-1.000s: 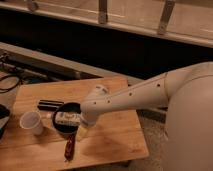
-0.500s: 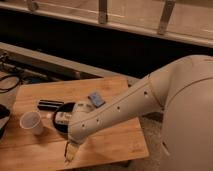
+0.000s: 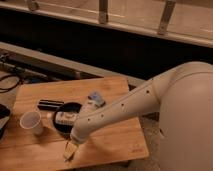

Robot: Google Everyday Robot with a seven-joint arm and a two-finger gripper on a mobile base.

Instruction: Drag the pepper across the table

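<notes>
The light-brown wooden table (image 3: 115, 137) fills the lower left of the camera view. My white arm reaches from the right down to the table's front edge. The gripper (image 3: 70, 150) is low over the wood there, just in front of the black pan (image 3: 61, 131). The dark-red pepper does not show; the gripper covers the spot by the front edge.
The pan holds a white item. A black cylinder (image 3: 50, 105) lies behind the pan, a white cup (image 3: 31, 121) stands to its left, and a blue block (image 3: 96, 97) sits behind the arm. The table's front edge is right below the gripper. Cables lie at the far left.
The arm has swung down and toward the table's front edge. The gripper has moved over the spot where the pepper lay, and the pepper is now covered.
</notes>
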